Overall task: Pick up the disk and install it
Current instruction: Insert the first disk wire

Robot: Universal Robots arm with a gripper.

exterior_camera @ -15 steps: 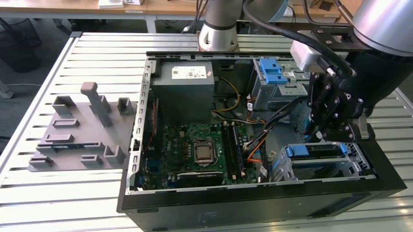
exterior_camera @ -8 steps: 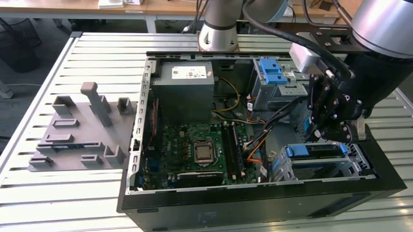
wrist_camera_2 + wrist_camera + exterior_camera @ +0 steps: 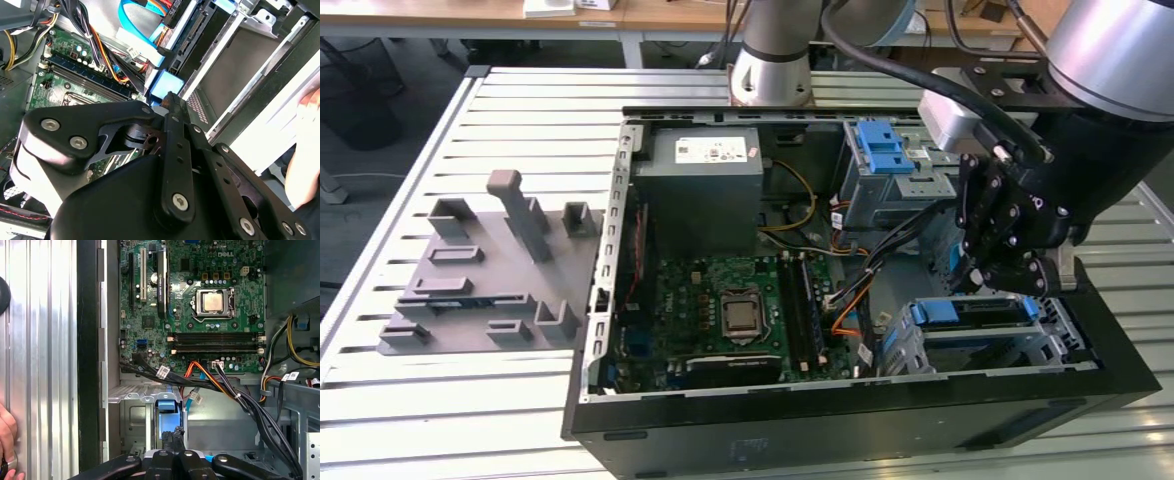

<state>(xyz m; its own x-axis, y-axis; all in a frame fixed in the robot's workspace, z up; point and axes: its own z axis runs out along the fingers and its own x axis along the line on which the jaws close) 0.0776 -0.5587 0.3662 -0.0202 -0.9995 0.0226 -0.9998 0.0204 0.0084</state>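
Sitting level in its cage, disk (image 3: 971,312) under the hand (image 3: 1010,283)

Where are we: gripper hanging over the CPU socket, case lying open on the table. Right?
Not quite. The gripper hangs over the drive cage at the exterior view's right, not over the CPU socket. The exterior view shows it. The case does lie open on the table.

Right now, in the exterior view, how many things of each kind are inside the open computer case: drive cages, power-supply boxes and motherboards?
Drive cages: 2
Power-supply box: 1
Motherboard: 1
Total: 4
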